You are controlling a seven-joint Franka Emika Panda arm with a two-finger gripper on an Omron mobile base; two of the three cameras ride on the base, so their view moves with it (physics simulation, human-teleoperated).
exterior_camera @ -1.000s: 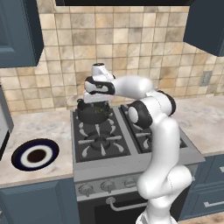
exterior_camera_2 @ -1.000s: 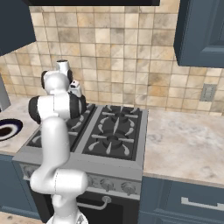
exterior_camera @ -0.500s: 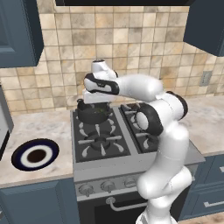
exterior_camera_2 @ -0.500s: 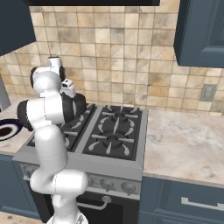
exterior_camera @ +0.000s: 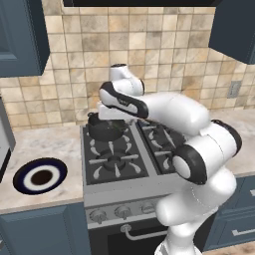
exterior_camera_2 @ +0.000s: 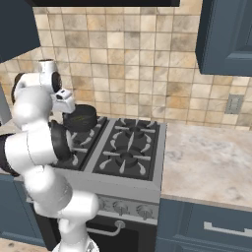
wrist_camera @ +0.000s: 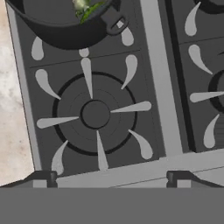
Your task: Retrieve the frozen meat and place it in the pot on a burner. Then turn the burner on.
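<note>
Pot (exterior_camera: 105, 128) on the rear left burner of the stove (exterior_camera: 124, 174), squat and dark, one side handle showing in the hand view. Frozen meat (wrist_camera: 87, 8) lies inside it — pale with green along it. Gripper (wrist_camera: 109, 177) hangs above the stove, looking down on the bare front left burner (wrist_camera: 95, 114); fingertips (wrist_camera: 43, 177) wide apart, nothing between them. Arm reaches over the stove from the front. Blue-rimmed plate (exterior_camera: 40, 175) sits on the counter (exterior_camera: 37, 144) left of the stove — well apart from the pot.
</note>
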